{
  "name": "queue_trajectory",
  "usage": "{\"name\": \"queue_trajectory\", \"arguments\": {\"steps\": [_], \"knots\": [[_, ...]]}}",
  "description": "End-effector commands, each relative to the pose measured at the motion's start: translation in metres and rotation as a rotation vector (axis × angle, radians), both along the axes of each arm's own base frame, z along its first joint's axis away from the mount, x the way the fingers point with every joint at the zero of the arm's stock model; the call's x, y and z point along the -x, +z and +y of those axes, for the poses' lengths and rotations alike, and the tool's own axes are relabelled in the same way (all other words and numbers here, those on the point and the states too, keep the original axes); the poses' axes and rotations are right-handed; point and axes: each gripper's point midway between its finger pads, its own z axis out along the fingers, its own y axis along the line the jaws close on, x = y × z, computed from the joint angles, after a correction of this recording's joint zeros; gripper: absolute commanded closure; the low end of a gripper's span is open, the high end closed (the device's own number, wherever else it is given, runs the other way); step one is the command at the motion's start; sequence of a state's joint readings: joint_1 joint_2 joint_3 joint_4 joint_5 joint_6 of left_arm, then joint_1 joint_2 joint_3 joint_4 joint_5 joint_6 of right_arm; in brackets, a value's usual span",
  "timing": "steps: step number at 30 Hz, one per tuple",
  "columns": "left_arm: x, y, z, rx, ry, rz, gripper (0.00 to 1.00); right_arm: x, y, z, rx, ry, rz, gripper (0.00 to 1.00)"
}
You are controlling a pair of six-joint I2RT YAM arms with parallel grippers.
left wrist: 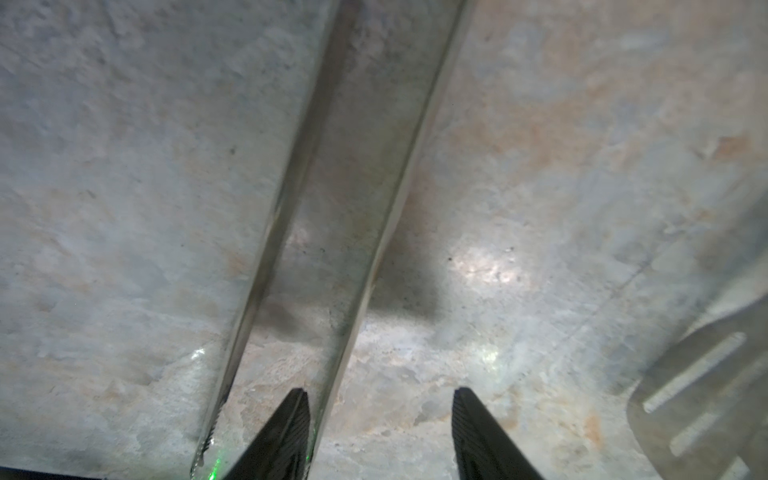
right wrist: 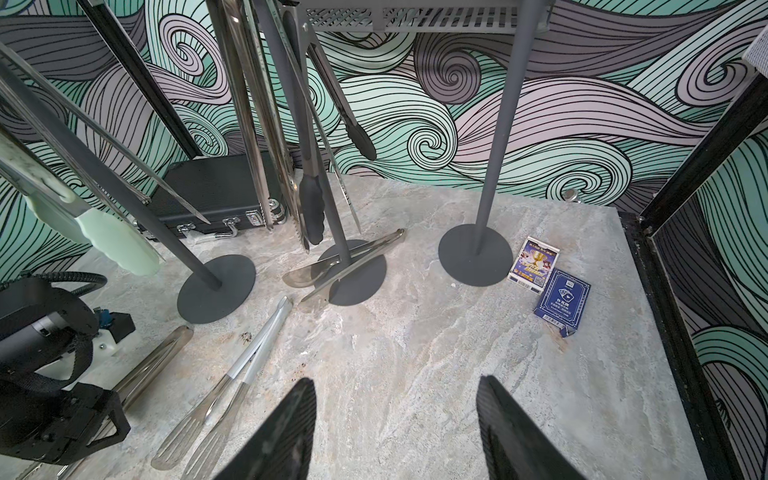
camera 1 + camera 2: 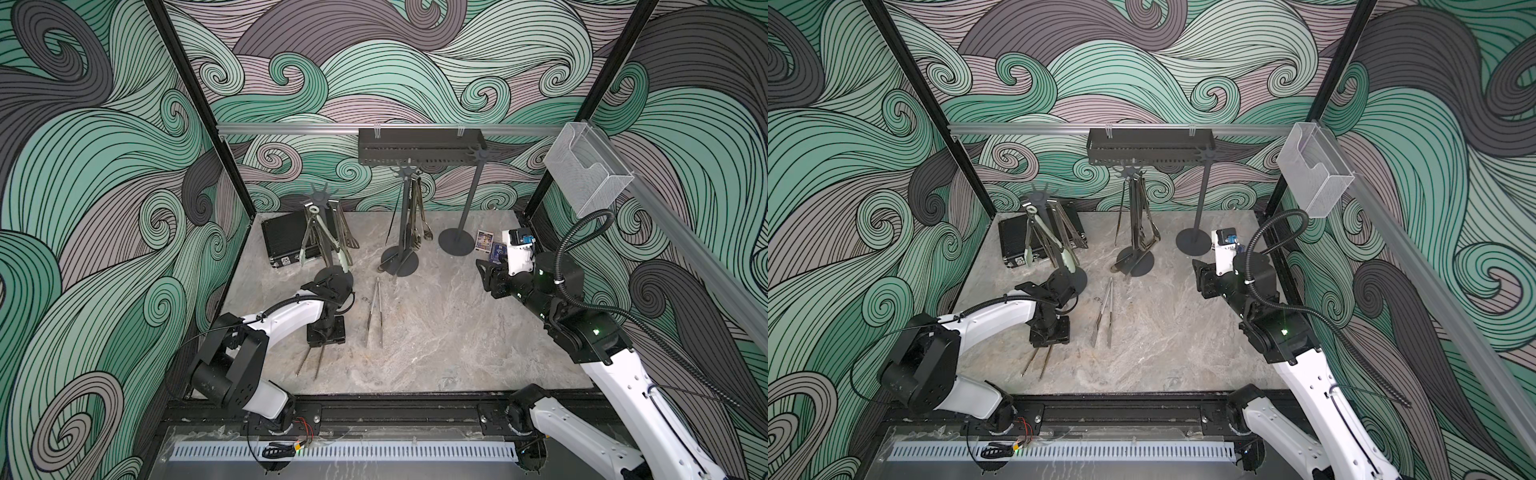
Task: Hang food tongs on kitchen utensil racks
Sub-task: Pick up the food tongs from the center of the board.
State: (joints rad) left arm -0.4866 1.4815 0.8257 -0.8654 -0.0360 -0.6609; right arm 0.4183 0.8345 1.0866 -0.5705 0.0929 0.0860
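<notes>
Tongs [image 3: 376, 299] flat, long axis front-back, tips twd front

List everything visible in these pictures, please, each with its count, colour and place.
racks: three, dark grey, along the back: left rack, middle rack, right rack
hanging tongs: several, exact count unclear; mostly steel; pale-green-tipped pair on left rack, black-tipped pair on middle rack
lying tongs: three; pale-handled pair mid-table, bronze pair below left claw, steel pair across middle rack's foot
case: one, black, back left
slotted shelf: one, black, on back rail
mesh basket: one, clear, on right rail
card boxes: two; blue box, multicoloured box, beside right rack's foot
table: one, grey marble
left claw: one, black, open over bronze pair
right claw: one, black, open, empty, right side
</notes>
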Motion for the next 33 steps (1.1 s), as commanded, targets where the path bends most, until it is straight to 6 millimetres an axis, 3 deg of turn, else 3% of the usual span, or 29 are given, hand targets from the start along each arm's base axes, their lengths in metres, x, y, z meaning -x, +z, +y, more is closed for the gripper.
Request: {"name": "queue_trajectory", "arguments": {"steps": [1,5,10,23,28,33], "knots": [[-0.004,-0.005,0.008,-0.043,0.034,-0.017,0.44,0.002,-0.002,0.0,-0.004,0.009,0.004,0.37],[0.001,-0.018,0.009,-0.043,0.037,0.009,0.46,0.001,-0.002,0.0,-0.003,0.01,0.006,0.37],[0.009,-0.028,0.005,-0.018,0.039,0.037,0.56,0.0,0.001,-0.001,-0.003,0.008,-0.001,0.37],[0.033,-0.027,0.007,0.004,0.026,0.06,0.78,0.003,0.006,-0.004,-0.006,-0.002,-0.018,0.37],[0.042,-0.032,0.009,0.001,0.026,0.066,0.92,0.006,0.008,-0.007,-0.009,-0.009,-0.024,0.37],[0.048,-0.034,0.007,-0.004,0.014,0.072,0.98,0.011,0.012,-0.011,-0.013,-0.018,-0.034,0.37]]}}
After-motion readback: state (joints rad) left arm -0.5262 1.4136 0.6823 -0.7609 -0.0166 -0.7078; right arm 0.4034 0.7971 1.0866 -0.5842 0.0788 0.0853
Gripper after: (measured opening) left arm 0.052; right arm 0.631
